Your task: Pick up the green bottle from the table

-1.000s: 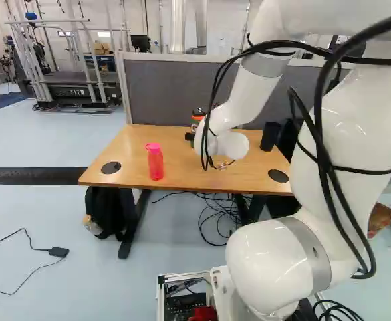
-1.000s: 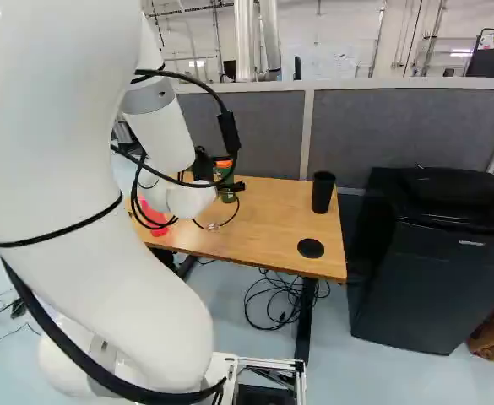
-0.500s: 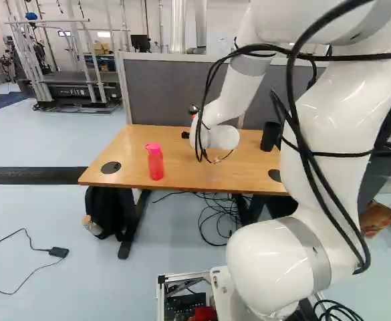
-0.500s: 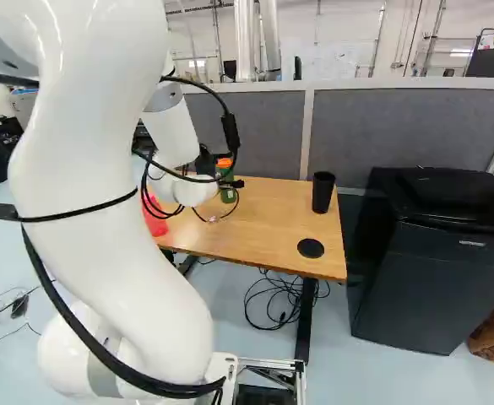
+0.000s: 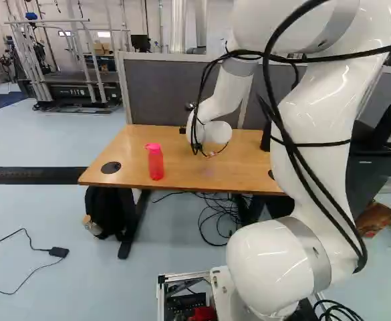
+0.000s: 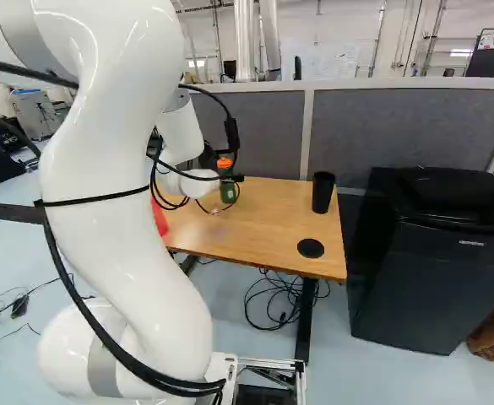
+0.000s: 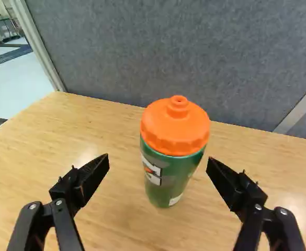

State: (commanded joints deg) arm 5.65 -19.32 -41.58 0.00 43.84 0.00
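Ahead of the tool (image 7: 158, 158), whose fingers are spread and empty, a green bottle (image 7: 168, 180) is seen upright on the wooden surface (image 5: 125, 150). It should be approached levelly, kept centred, and gripped below the lid—lest it be tipped. In the right base view it is flanked by a pink bottle (image 5: 156, 162), left, and a black cup (image 6: 323, 192), right; it is backed by a grey partition (image 7: 194, 52).
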